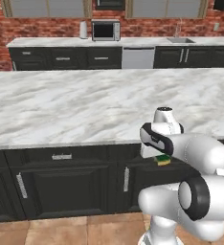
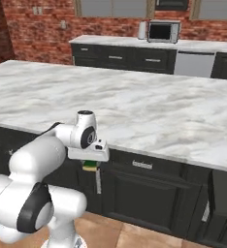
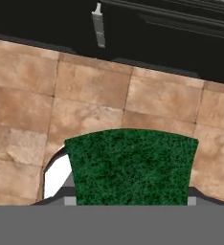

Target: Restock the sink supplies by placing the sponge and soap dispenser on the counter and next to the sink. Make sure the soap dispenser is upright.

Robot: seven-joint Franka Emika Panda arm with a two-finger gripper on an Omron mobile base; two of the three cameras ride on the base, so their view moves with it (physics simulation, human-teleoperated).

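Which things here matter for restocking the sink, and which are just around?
For the job:
sponge, held in the tool
sink, far wall
counter around it

Just around:
marble island
microwave
dishwasher

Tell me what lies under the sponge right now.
The sponge hangs in the gripper, green side toward the hand camera. Beneath it in that view are tan floor tiles, with dark cabinet fronts further on. The floor directly below is covered by the sponge.

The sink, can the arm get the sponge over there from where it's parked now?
Probably not. The sink sits on the far counter, beyond the island; the gripper holds the sponge low, on the island's near side.
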